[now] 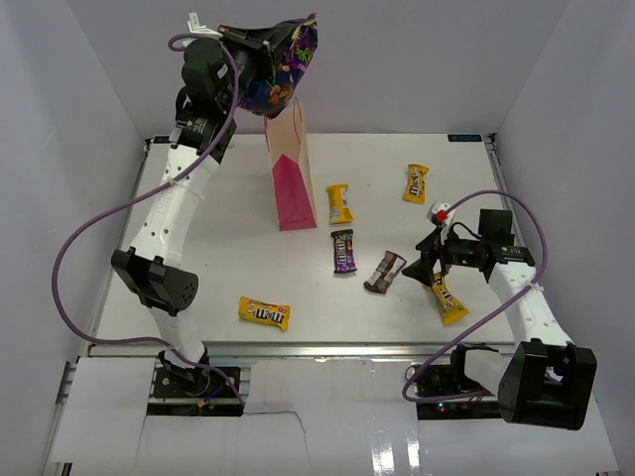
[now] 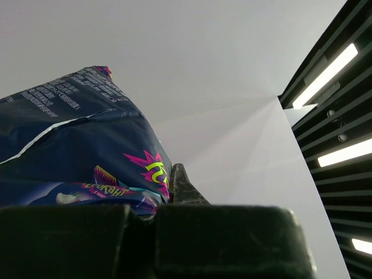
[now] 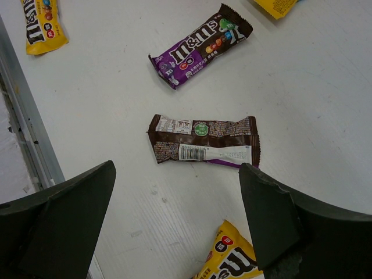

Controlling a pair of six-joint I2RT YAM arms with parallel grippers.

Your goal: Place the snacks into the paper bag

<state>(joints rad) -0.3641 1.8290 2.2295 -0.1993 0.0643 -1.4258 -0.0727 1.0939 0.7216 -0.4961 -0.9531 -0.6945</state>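
- Fingers point(image 3: 75, 215) of the right arm spread wide above the brown-white bar point(image 3: 203, 141).
- Purple M&M's pack point(image 3: 200, 45) and yellow packs point(image 1: 264, 313) lie on the tabletop point(image 1: 218, 258).
- Left fingers point(image 2: 180, 186) clench the dark-blue bag point(image 1: 288, 64) high over the upright pink paper bag point(image 1: 293, 183).

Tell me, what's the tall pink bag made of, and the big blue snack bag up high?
The pink bag looks like stiff matte paper: flat panels, sharp folded edges, no shine. The blue snack bag looks like thin glossy plastic film, maybe foil-lined: its printed surface crinkles and has a slight sheen.
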